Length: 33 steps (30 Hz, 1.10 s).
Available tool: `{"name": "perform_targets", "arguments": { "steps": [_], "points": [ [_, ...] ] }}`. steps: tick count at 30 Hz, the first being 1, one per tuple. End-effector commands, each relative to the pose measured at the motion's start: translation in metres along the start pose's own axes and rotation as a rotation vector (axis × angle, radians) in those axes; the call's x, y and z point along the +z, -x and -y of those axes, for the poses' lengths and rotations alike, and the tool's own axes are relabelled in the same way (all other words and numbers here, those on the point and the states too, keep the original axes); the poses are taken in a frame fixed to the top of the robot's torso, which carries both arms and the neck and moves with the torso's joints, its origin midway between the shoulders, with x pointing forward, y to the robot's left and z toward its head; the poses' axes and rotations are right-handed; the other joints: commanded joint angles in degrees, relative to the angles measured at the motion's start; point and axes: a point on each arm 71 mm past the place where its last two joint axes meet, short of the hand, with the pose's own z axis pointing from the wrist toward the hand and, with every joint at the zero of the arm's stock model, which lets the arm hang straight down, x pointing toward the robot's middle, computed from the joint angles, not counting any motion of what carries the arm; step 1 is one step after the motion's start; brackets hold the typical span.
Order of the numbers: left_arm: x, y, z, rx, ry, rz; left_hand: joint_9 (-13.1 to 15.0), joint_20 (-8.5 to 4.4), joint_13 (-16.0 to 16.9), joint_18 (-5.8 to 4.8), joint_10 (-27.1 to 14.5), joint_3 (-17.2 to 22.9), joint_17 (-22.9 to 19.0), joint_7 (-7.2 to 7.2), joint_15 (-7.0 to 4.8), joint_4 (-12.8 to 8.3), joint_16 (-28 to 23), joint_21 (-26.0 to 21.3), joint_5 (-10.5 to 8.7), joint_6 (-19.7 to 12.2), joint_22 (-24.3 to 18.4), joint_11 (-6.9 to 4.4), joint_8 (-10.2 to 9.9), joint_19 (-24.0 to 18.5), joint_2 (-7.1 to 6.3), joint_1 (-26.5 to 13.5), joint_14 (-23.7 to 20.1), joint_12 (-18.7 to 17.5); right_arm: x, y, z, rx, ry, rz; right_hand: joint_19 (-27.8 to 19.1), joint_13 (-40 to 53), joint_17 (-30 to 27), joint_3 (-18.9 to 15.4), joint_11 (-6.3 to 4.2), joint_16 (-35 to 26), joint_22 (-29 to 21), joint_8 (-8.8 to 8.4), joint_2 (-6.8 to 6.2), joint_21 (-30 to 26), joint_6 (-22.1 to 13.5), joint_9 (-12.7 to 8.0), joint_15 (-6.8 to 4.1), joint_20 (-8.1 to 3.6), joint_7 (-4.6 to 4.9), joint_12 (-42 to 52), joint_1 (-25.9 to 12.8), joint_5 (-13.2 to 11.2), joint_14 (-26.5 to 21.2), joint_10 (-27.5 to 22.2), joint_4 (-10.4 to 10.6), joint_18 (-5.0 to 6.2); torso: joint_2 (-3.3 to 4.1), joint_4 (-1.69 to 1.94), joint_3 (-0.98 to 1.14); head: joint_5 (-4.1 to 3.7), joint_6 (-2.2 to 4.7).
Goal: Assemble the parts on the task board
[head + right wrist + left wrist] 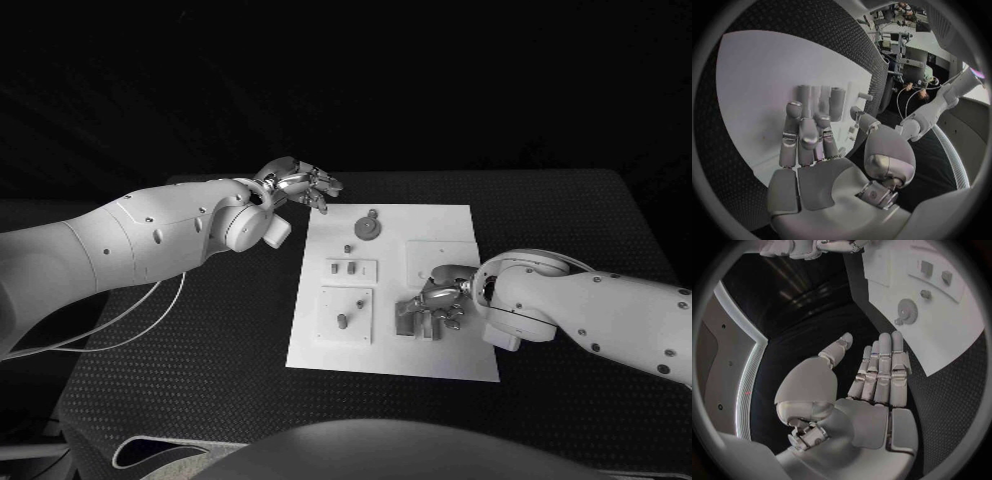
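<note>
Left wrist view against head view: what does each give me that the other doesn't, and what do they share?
Only the left wrist view shows the palm side of the left robot hand: fingers straight and together, nothing in it, over black table beside the board.

Only the head view shows the whole task board and the right robot hand hovering over a grey block near the board's right edge.

Both show the round gear-like part at the board's far end and small pegs standing in raised plates.

The right hand (pixel 437 300) covers the grey parts (pixel 408 318) on the task board's (pixel 433 225) near right; the left hand (pixel 296 183) hovers beyond its far-left corner.
</note>
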Motion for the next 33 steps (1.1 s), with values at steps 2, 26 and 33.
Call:
{"name": "perform_targets", "arguments": {
  "steps": [2, 26, 33],
  "points": [
    [0.000, -0.001, 0.002, -0.007, -0.007, -0.009, 0.0, -0.06, -0.1, 1.25, -0.2, 0.0, 0.1, 0.04, 0.08, 0.3, -0.3, -0.3, -0.08, -0.4, -0.1, 0.00, 0.4, 0.3, 0.10, -0.6, 0.1, 0.2, 0.000, -0.004, 0.001, -0.008, 0.008, -0.003, -0.5, -0.1, 0.0, 0.1, -0.14, -0.1, 1.2, -0.33, -0.47, -0.1, -0.1, 0.0, -0.08, -0.07, 0.17, -0.2, 0.0, 0.2, -0.4, -0.4, 0.4, 0.48, -0.03, 0.01, -0.01, -0.12, 0.02],
    [-0.001, 0.000, 0.001, -0.007, -0.009, -0.008, 0.0, -0.07, -0.1, 1.27, 0.0, 0.0, 0.2, -0.01, 0.04, 0.4, -0.3, -0.2, -0.08, -0.3, 0.0, -0.05, 0.5, 0.3, 0.15, -0.6, 0.2, 0.3, -0.038, 0.024, 0.043, -0.070, -0.054, 0.119, 0.7, -0.4, 2.0, -2.4, -0.88, 0.7, 1.1, 0.56, 5.30, 0.5, 2.2, 1.1, -0.72, -0.30, -0.61, 0.9, 7.0, 0.2, 2.5, 1.4, -8.1, 0.48, -0.02, -0.15, 0.16, -1.31, 1.42],
    [-0.001, -0.001, 0.002, -0.008, -0.008, -0.013, 0.1, -0.07, 0.0, 1.27, 0.0, 0.0, 0.2, -0.02, 0.03, 0.4, -0.3, -0.2, -0.08, -0.3, 0.0, -0.06, 0.5, 0.3, 0.15, -0.6, 0.2, 0.4, -0.029, 0.013, 0.047, -0.089, -0.072, 0.104, 0.7, -0.5, 2.1, -2.6, -0.98, 0.8, 1.1, 0.62, 5.21, 0.5, 2.4, 1.2, -0.80, -0.30, -0.71, 0.9, 6.5, 0.2, 2.5, 1.4, -7.9, 0.48, 0.03, -0.02, 0.06, -1.47, 1.30]
  ]
}}
